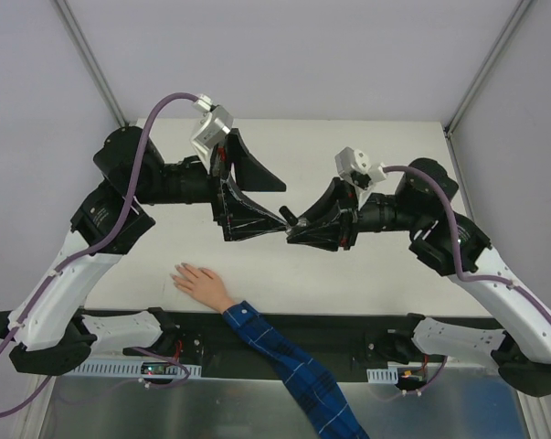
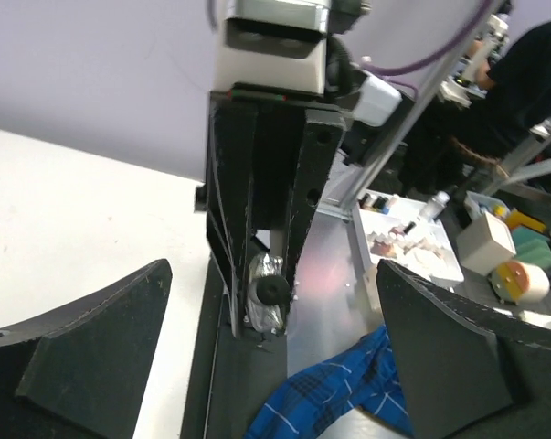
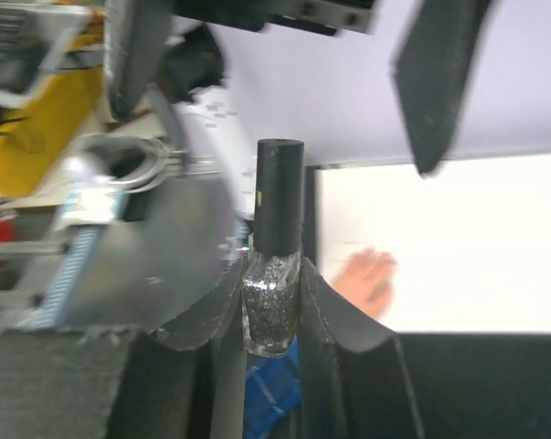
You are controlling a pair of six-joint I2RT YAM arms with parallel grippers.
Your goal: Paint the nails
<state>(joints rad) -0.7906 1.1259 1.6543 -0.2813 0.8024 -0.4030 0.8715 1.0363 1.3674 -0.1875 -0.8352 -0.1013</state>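
Resolving the nails (image 1: 178,272) is impossible: they tip a pale hand (image 1: 202,283) lying flat at the near edge of the bench (image 1: 376,285), whose surface extends beyond. The left tool (image 1: 280,207) gapes wide; the right tool (image 3: 273,288) clamps a glitter polish bottle (image 3: 272,318), cap (image 3: 280,197) protruding.

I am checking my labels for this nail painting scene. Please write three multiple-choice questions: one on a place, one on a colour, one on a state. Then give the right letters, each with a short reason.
1. Where does the pale flesh-coloured hand lie?
A) on the white table, near its front edge
B) hanging in the air
C) on the floor

2. What colour is the tall cap of the small glass bottle of silver glitter?
A) red
B) black
C) white

3. How is the left claw?
A) shut on the bottle
B) open, holding nothing
C) shut, empty

Answers:
1 A, the palm rests flat on the tabletop.
2 B, the right wrist view shows a black cap.
3 B, its fingers stand wide apart.
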